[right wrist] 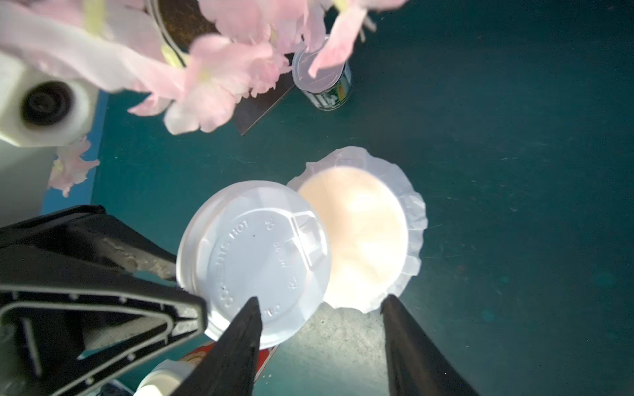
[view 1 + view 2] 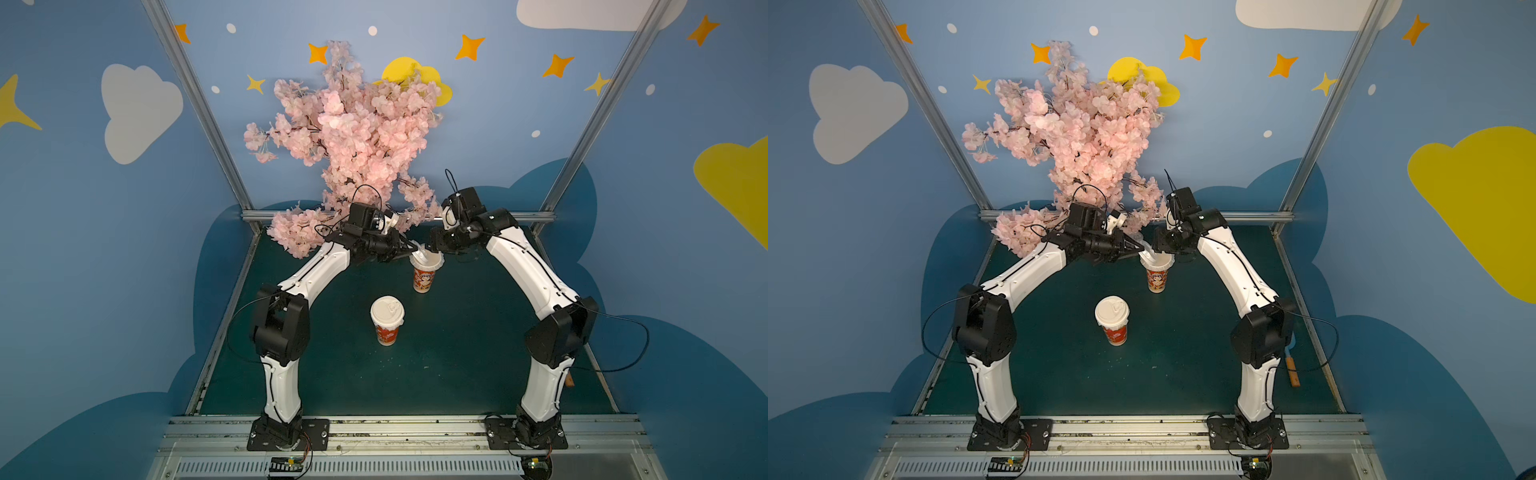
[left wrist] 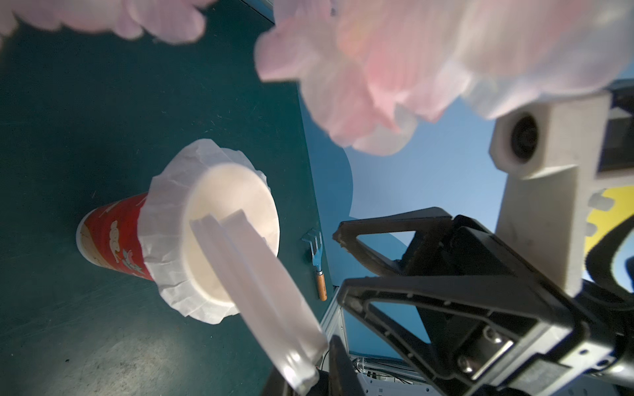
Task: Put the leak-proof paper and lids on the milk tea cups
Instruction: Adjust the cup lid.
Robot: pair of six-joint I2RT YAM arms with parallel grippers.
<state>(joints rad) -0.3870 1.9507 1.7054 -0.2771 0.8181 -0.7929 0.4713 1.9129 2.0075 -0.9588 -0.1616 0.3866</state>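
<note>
Near milk tea cup (image 2: 386, 332) stands upright on the green mat (image 2: 415, 374), closer to the arm bases than the far milk tea cup (image 2: 424, 280) and a little to its left. A fitted lid (image 2: 387, 311) caps it, and whether paper lies under that lid cannot be told. A small rake (image 2: 1292, 370) with a wooden handle lies flat on the mat, well apart from the far milk tea cup on its right and nearer the bases.

The far milk tea cup is upright too. The leak-proof paper (image 3: 164, 219) lies over its mouth, with the pleated edge hanging down around the rim on all sides.

The left gripper (image 1: 185, 288) comes in from that cup's left, its jaws pinched on the rim of a loose lid (image 1: 254, 260). The lid is held tilted over the left part of the covered mouth. Whether it touches the paper is unclear.

The right gripper (image 1: 319, 301) hangs just above the same cup's right side, jaws spread wide, holding nothing.

Beyond the cup, a small can (image 1: 322, 82) sits under the pink blossom tree (image 2: 353, 137).
</note>
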